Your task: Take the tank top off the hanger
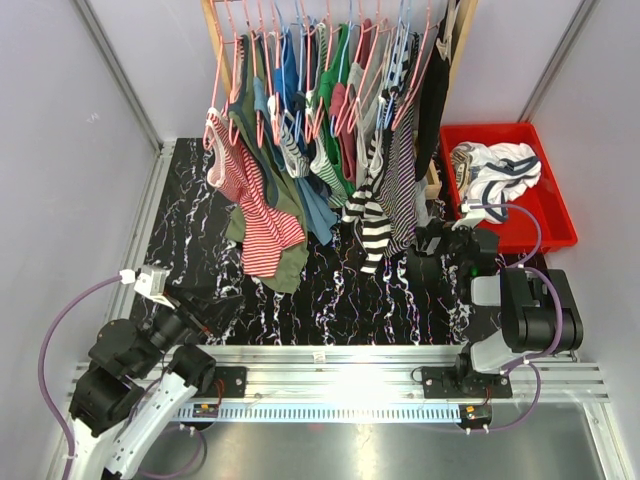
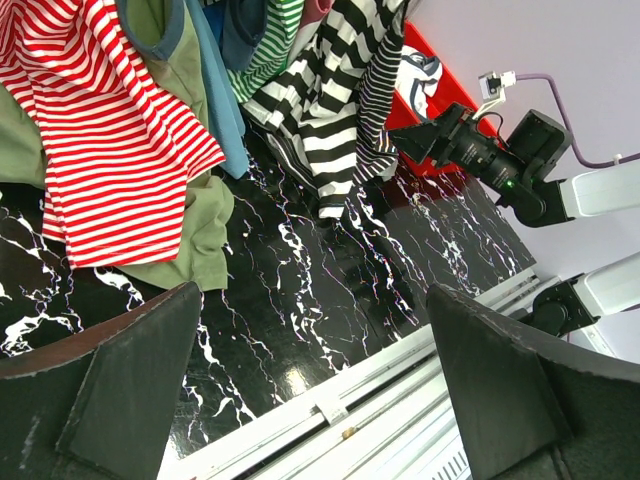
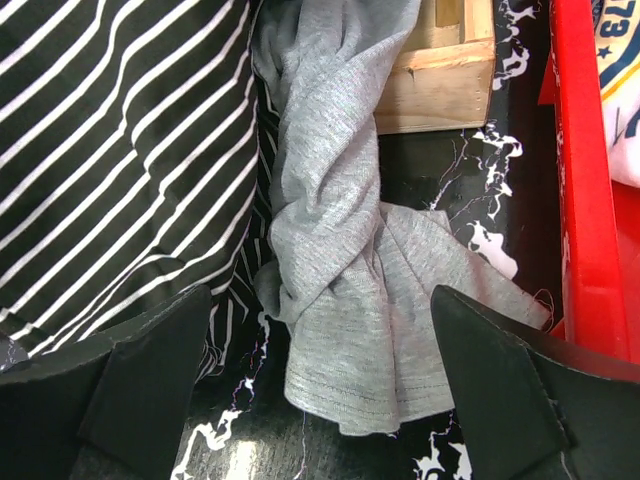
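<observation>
The left tool [image 2: 315,375] and the right tool [image 3: 320,375] are spread wide, holding nothing. The gray tank top [image 3: 340,270] droops at the far right, its bottom bunched on the counter [image 3: 478,205], between a striped shirt [image 3: 120,150] and the red bin [image 3: 582,200].

Soft knit grey garment [image 3: 350,300]: plain heather grey, no pattern.
Thin-striped jersey top [image 3: 110,130]: black with narrow white lines.
Broad-banded jersey top [image 2: 325,130]: black and white in wide stripes.
Candy-striped cotton top [image 2: 110,150]: red and white, even bands.
Plain olive cloth garment [image 2: 195,235]: dull green.
Plain blue cloth garment [image 2: 215,90]: mid blue.
Green striped knit top [image 2: 275,40]: green with white.
Moulded plastic bin [image 3: 585,200]: bright red.
Crumpled garment in the bin [image 1: 500,170]: white, apparently navy-trimmed.
Marble-look tabletop [image 2: 300,290]: black, white veins.
Thin wire hangers [image 1: 219,80]: pink.
Square wooden block [image 3: 445,85]: pale tan.
</observation>
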`<state>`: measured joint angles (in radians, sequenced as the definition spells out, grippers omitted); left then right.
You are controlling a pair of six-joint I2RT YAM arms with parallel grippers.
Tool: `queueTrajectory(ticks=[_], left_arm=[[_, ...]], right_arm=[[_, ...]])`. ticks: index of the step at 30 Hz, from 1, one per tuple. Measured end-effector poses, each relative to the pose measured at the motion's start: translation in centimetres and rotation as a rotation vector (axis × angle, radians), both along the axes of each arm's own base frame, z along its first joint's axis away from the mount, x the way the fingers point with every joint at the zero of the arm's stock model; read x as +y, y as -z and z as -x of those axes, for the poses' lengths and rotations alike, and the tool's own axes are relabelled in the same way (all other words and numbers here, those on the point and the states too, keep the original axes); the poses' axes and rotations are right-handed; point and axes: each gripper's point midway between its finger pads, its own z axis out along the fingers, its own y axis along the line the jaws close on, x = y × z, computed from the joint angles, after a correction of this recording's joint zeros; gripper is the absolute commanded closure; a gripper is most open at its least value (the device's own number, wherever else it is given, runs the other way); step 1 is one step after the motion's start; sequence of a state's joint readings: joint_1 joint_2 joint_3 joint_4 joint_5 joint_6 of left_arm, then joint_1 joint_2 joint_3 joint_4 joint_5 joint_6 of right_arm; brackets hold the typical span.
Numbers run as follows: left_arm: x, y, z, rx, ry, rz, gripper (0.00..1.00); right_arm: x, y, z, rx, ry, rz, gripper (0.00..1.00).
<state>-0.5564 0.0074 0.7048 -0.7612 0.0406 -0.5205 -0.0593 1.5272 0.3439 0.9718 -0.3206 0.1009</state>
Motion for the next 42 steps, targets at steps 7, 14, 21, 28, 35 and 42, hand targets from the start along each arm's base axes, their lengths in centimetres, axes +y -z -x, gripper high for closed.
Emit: queueTrajectory(ticks=[7, 14, 21, 28, 35, 42], left_arm=[[-0.4, 0.1, 0.2, 0.003, 0.024, 0.005, 0.01], [-0.8, 0.4, 0.5, 0.023, 0.049, 0.016, 0.01], [0.1, -1.4, 1.4, -0.011, 0.034, 0.02, 0.01], [0.0, -0.9, 1.5, 0.001, 0.044, 0.006, 0.01], [-0.5, 0.4, 1.3, 0.028, 0.064, -0.008, 0.01], [-0.8, 0.6, 1.3, 0.032, 0.077, -0.01, 0.01]], right_arm=[[0.1, 0.0, 0.0, 0.0, -0.003, -0.003, 0.0], [0.1, 0.0, 0.0, 0.0, -0.003, -0.004, 0.0], [0.1, 0.0, 0.0, 0.0, -0.003, -0.005, 0.0], [0.1, -0.1, 0.0, 0.0, -0.003, -0.005, 0.0], [0.1, -0.1, 0.0, 0.0, -0.003, -0.006, 0.0], [0.1, -0.1, 0.0, 0.0, -0.002, -0.009, 0.0]])
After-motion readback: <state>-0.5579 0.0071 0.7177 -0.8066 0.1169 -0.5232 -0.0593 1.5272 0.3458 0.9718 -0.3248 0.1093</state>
